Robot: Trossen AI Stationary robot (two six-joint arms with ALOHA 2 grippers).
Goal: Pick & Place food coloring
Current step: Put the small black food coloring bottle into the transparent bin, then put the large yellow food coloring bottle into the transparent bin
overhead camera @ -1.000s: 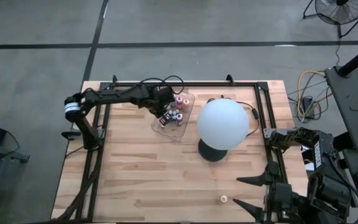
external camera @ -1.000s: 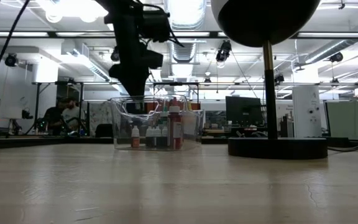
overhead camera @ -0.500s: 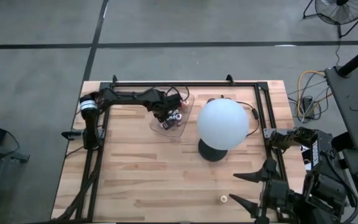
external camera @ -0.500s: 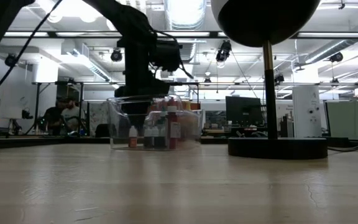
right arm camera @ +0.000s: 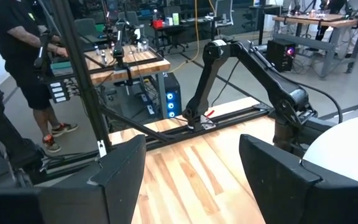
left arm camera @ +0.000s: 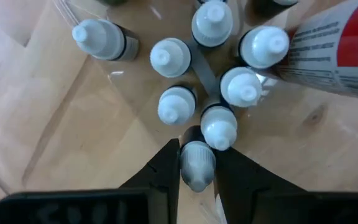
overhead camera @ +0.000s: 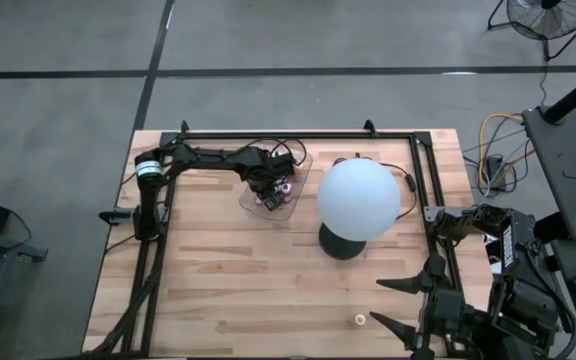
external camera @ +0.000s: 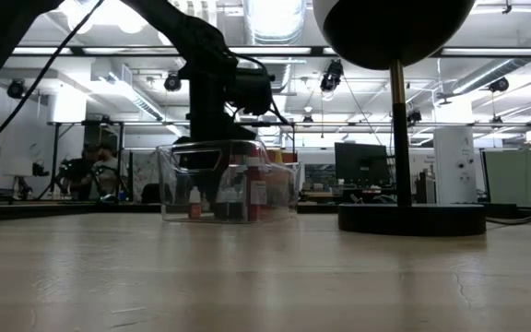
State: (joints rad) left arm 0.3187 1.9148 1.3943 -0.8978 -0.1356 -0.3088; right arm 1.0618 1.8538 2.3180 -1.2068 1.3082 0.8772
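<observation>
Several small white-capped food coloring bottles stand upright on their bases in a clear plastic tray at the table's far middle. A larger red-labelled bottle stands with them. My left gripper points down into the tray, shut on one small bottle beside the cluster. In the low view, the tray sits under that arm. My right gripper waits open off the table's near right corner. My left gripper pinches one small food coloring bottle by its pale cap between its two fingers. The fingers come from above, pointing down, one on each side of the cap. The bottle stands upright among the others; its foot is hidden beneath it.
A big white globe lamp on a black base stands just right of the tray. A small pale object lies near the table's front right. Black rails frame the tabletop. A person stands beyond the table.
My left gripper has come down into the tray, among the bottles. The tray has slid a little toward the table's left.
</observation>
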